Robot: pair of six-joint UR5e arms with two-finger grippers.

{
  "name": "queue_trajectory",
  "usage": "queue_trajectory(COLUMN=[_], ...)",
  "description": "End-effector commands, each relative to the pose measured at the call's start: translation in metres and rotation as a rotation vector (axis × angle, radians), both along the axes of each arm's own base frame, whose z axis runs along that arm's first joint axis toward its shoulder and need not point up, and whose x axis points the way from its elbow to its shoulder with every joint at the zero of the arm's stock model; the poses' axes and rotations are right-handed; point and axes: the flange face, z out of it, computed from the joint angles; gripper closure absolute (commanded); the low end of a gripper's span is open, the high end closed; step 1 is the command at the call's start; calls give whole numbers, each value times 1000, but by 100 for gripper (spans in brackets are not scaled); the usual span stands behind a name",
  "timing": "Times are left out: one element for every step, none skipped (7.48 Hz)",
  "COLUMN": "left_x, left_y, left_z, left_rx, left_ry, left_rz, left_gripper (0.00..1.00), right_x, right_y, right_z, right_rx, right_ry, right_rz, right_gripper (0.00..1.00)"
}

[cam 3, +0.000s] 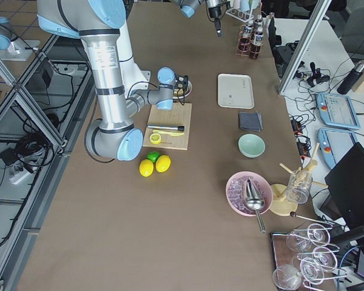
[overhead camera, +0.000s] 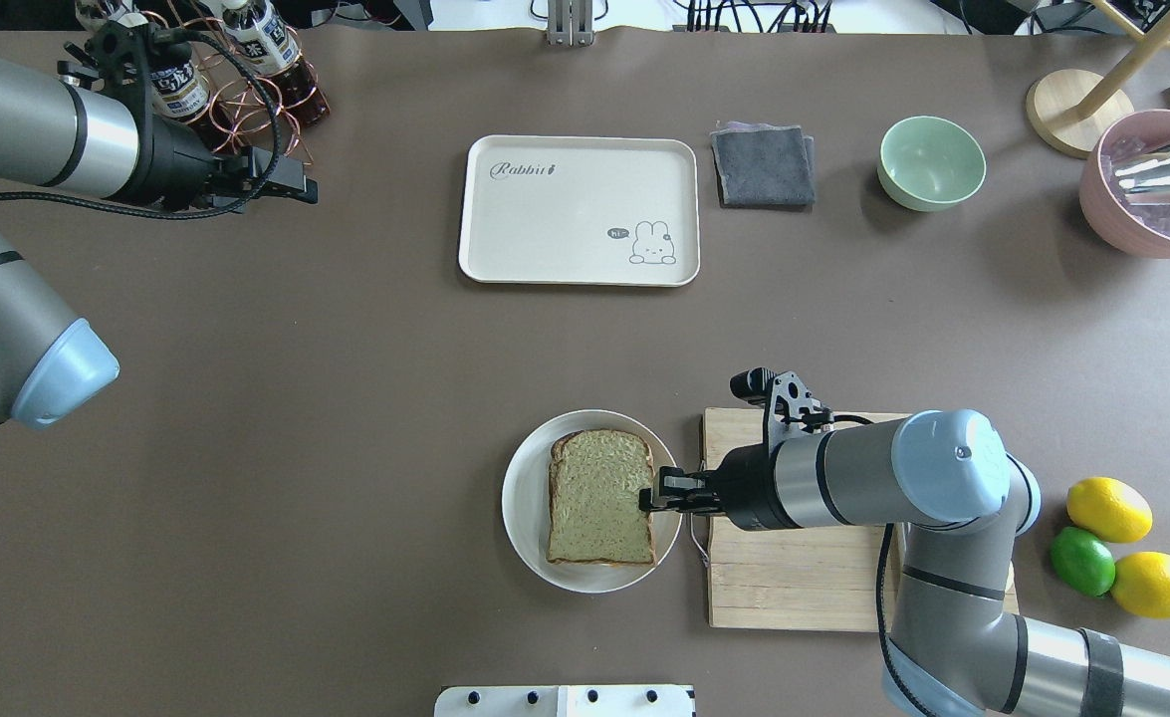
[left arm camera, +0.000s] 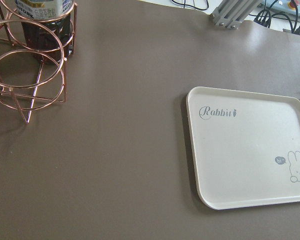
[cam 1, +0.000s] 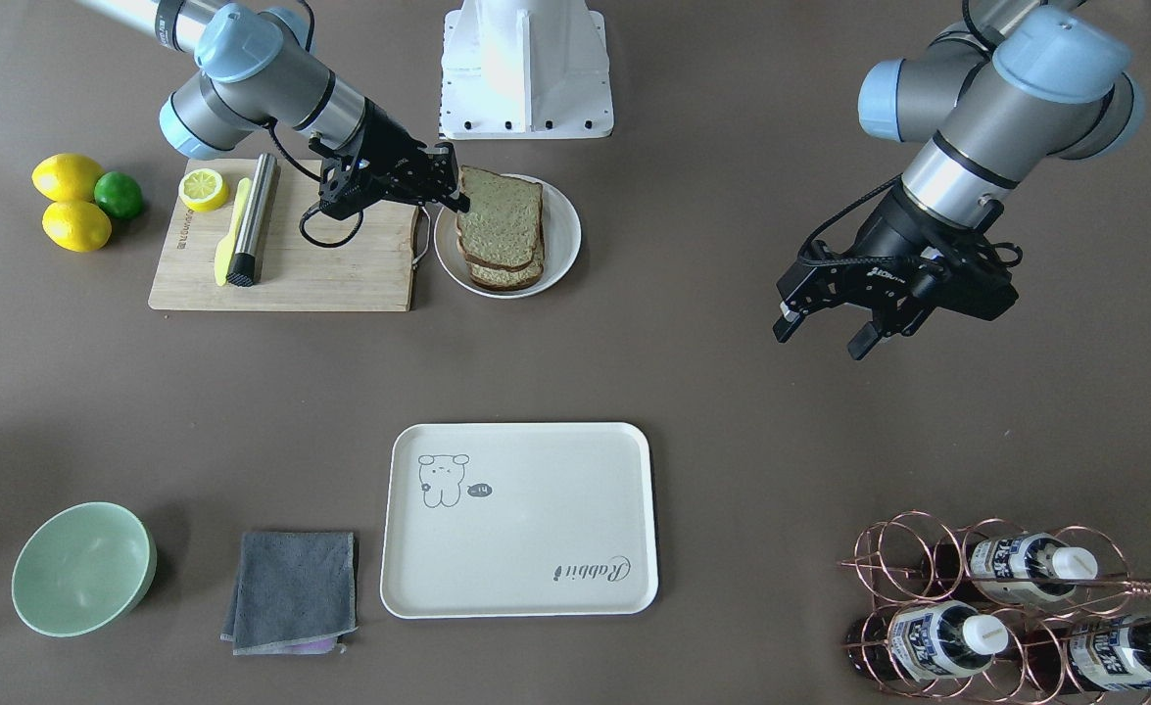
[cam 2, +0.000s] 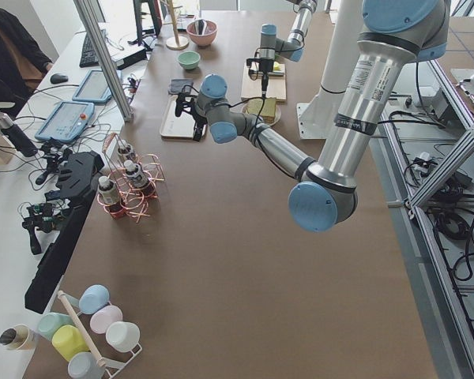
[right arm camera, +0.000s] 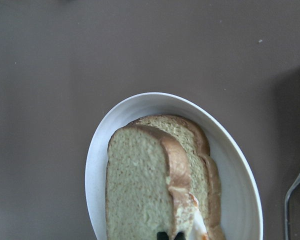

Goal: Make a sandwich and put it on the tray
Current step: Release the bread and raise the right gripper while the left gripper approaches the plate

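Observation:
On the round white plate [cam 1: 563,235] lies the sandwich [cam 1: 500,220]: stacked greenish-tan bread slices with brown crust. The right wrist view shows the top slice [right arm camera: 135,185] offset from the lower one, with a bit of white and orange egg [right arm camera: 197,227] between them. My right gripper [overhead camera: 659,495] comes in slanting down from the cutting-board side and is shut on the edge of the top slice, its fingertips [right arm camera: 162,235] nearly together. The cream tray [cam 1: 521,519] with "Rabbit" script lies bare across the table. My left gripper [cam 1: 823,336] hangs open above the table, holding nothing.
A wooden cutting board [cam 1: 330,269] beside the plate carries a lemon half [cam 1: 203,189], a yellow knife [cam 1: 230,235] and a metal cylinder [cam 1: 255,217]. Two lemons and a lime [cam 1: 119,195] lie beyond it. A green bowl [cam 1: 83,568], grey cloth [cam 1: 291,590] and copper bottle rack [cam 1: 1016,607] flank the tray.

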Motion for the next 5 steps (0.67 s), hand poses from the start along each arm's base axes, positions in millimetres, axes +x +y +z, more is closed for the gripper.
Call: queue_trajectory(left_x=[0,0,0,0,1], left_y=[0,0,0,1,0], left_z=[0,-1,-2,-4,-9], left_rx=[-1,0,1,3,1], left_ry=[1,2,3,6,16], left_rz=[3,3,3,3,0], left_gripper=[3,3,3,3,3], right_x=[0,1,5,14,28], right_y=[-2,-3,-8,-17,-33], right_z=[-3,-3,-3,-4,-3], right_rx=[0,1,1,0,-11], right_ry=[-3,-4,-4,-7,-7], right_rz=[12,16,27,44,59], right_gripper=[20,2,1,1,1])
